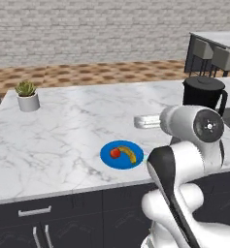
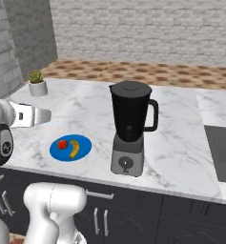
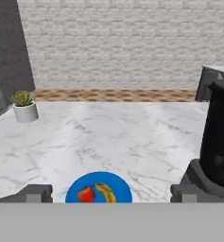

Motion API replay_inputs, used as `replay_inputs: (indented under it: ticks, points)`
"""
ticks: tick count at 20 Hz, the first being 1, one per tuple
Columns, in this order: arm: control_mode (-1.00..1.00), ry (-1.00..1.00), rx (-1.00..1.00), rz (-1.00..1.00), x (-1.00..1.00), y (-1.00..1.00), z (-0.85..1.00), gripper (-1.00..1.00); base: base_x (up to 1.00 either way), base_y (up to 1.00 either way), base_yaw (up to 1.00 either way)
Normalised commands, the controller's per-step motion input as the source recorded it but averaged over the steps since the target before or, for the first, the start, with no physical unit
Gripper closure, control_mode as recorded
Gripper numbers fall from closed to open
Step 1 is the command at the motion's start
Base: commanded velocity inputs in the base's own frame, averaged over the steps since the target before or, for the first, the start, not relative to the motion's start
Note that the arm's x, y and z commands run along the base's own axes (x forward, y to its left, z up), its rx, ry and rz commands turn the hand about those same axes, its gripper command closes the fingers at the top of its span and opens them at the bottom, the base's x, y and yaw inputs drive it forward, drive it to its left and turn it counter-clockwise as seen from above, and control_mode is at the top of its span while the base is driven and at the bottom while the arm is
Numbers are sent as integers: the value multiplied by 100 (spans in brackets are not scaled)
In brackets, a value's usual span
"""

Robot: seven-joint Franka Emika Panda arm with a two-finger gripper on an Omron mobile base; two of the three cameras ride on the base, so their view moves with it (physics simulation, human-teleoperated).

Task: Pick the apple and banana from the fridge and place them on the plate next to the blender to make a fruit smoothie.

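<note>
Hovering claw (image 3: 111, 194) open, plate (image 3: 120, 186) below — fruit aboard

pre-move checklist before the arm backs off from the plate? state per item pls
1. Apple on plate: ok.
2. Banana on plate beside apple: ok.
3. Plate next to blender on marble counter: ok.
4. Claw open, nothing held: ok.
5. Claw fingers apart from the fruit: ok.
6. Blender upright, lid on: ok.

Blender (image 3: 220, 137) cut by right edge
</note>
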Motion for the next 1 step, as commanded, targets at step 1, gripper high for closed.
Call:
replay_inputs:
  ticks: [1]
  points:
    - [-100, 4, 0, 3, -59, 12, 100, -100, 0, 0, 0]
